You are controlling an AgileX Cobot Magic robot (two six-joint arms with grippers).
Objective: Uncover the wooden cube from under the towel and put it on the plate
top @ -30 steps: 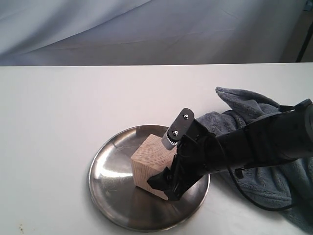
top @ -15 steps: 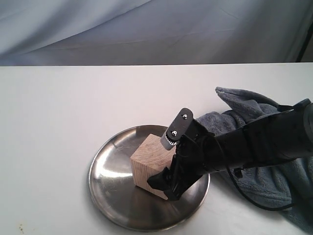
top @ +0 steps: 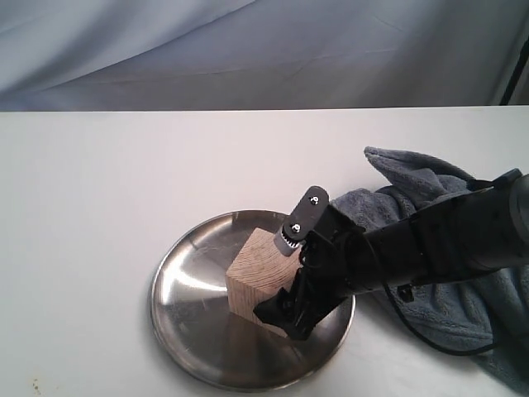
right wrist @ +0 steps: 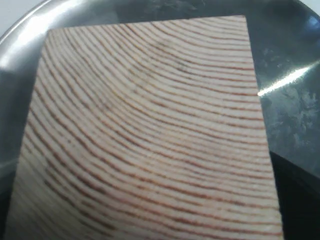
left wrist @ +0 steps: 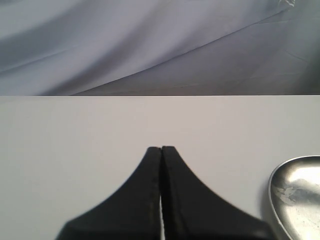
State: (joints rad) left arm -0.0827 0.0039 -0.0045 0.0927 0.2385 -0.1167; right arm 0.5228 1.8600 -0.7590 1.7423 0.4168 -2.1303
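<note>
Two jaws of the right gripper (top: 285, 271) straddle the wooden cube (top: 250, 279) on the plate (top: 190, 331) slightly wider than before; grip unclear

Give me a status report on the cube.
Left gripper shut, off plate. Right gripper astride wooden cube, grip unclear. Cube on plate; towel aside, nothing blocking.

A flat white table (top: 124, 182) fills the lower part of the exterior view. Across the top of the frame hangs a pale blue-grey draped fabric backdrop (top: 248, 50) with long diagonal folds. A thin dark pole (top: 516, 78) slants at the upper right edge. Tiny brown specks (top: 35, 384) mark the table at lower left.
</note>
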